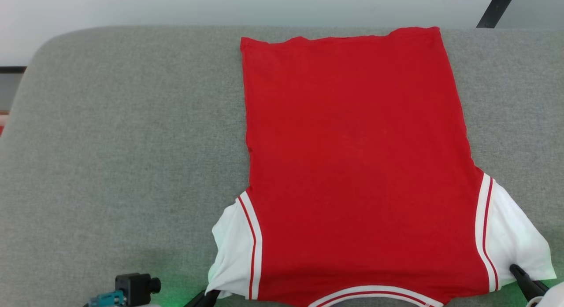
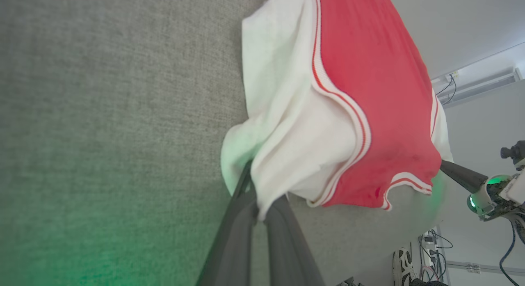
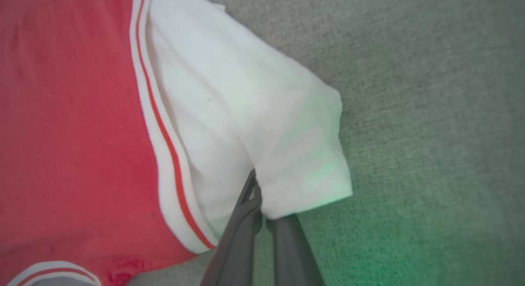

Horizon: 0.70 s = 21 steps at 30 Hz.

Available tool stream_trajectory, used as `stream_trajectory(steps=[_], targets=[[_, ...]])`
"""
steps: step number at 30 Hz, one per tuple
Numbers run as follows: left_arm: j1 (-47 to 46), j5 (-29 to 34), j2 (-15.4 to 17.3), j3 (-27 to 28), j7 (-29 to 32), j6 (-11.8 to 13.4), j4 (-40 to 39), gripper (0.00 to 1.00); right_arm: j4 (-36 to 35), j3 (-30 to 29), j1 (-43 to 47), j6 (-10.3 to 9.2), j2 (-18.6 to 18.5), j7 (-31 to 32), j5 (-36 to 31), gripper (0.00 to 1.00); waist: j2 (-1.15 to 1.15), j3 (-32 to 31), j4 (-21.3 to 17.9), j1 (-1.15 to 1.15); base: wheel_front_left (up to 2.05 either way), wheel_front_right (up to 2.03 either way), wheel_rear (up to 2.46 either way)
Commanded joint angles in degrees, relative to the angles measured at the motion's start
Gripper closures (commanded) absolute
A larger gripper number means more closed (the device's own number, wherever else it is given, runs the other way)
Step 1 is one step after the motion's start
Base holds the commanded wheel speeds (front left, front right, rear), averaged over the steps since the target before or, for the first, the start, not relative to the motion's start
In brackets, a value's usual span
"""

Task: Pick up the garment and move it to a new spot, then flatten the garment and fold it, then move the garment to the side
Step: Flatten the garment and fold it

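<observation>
Garment (image 1: 357,166): red jersey spread flat on grey padded surface (image 1: 132,166), hem at 12 o'clock, collar at 6. Soft, light, limp knit; likely sags and creases when lifted. The left gripper (image 2: 260,204) pinches the left sleeve (image 1: 233,249) at 7 o'clock, the right gripper (image 3: 264,204) the right sleeve (image 1: 515,236) at 5. These look like sound holds.

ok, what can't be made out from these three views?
- Underside of the red jersey shirt with white sleeves: head view, pressed flat against the grey fabric surface.
- Collar: head view, mostly cut off by the bottom edge.
- Left gripper fingertips: left wrist view, buried in the sleeve fold it clamps.
- Right gripper fingertips: right wrist view, covered by the sleeve cuff it clamps.
</observation>
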Motion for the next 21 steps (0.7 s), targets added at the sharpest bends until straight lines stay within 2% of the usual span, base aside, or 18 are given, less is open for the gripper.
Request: stream_trajectory(steps=[1, 12, 13, 14, 15, 18, 21], targets=[[-0.4, 0.3, 0.2, -0.1, 0.1, -0.4, 0.6, 1.00, 1.3, 0.2, -0.4, -0.14, 0.0, -0.2, -0.4, 1.00, 0.00, 0.2, 0.0, 0.00, 0.00, 0.00, 0.00], [-4.2, 3.8, -3.0, -3.0, 0.7, -0.8, 9.4, 1.00, 10.6, 5.4, -3.4, -0.34, -2.3, -5.8, -2.5, 1.00, 0.00, 1.6, -0.4, 0.00, 0.00, 0.00, 0.00], [-4.4, 3.8, -3.3, -3.0, 0.6, -1.0, 9.8, 1.00, 10.8, 6.0, -3.6, -0.34, -2.7, -6.3, -2.8, 0.82, 0.00, 1.6, -0.5, 0.00, 0.00, 0.00, 0.00], [-4.6, 3.6, -3.5, -3.0, 0.5, -1.0, 10.1, 1.00, 10.6, 6.4, -3.9, -0.34, -3.1, -7.2, -2.9, 0.51, 0.00, 1.7, -0.6, 0.00, 0.00, 0.00, 0.00], [-4.9, 3.6, -3.7, -3.0, 0.4, -1.2, 10.2, 1.00, 10.1, 6.7, -4.0, -0.34, -3.6, -7.9, -3.1, 0.00, 0.00, 1.6, -0.7, 0.00, 0.00, 0.00, 0.00], [-5.4, 3.8, -3.7, -3.0, -0.2, -1.6, 9.8, 1.00, 6.1, 6.8, -2.9, -0.32, -6.2, -9.6, -5.4, 0.00, 0.00, 1.4, -0.5, 0.00, 0.00, 0.00, 0.00], [-5.9, 3.9, -3.7, -3.1, -0.6, -1.9, 8.4, 1.00, -1.7, 4.3, -1.7, -0.13, -6.5, -8.3, -4.8, 0.00, 0.00, 1.3, -0.2, 0.00, 0.00, 0.00, 0.00]])
